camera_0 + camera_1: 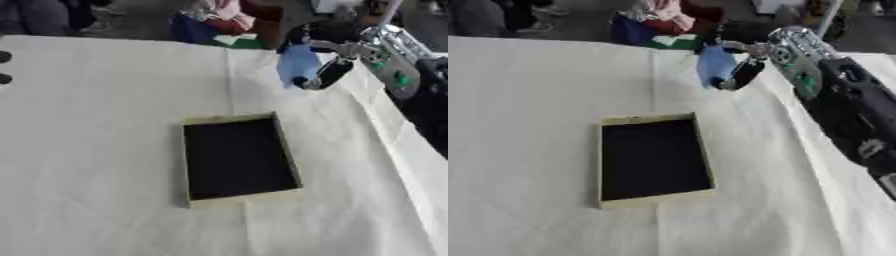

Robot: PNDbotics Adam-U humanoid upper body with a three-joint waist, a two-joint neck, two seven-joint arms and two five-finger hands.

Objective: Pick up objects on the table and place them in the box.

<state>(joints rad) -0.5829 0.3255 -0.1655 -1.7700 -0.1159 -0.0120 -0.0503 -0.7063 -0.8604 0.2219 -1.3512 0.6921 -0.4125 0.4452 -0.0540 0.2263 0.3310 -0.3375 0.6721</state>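
Blue thing (713,66): soft-looking, blurry, shape hard to tell, up past the box's far right corner | right hand (750,65): dark fingers curled around it | box (238,157): flat rectangle, pale rim, dark inside | desk (87,150): white creased cloth | left hand: just dark fingertips at the left edge

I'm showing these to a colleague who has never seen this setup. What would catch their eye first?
Probably the box, dark inside with a pale rim, alone in the middle of the white table. Next, the right hand at the table's far right, its fingers curled round a blue object held beyond the box.
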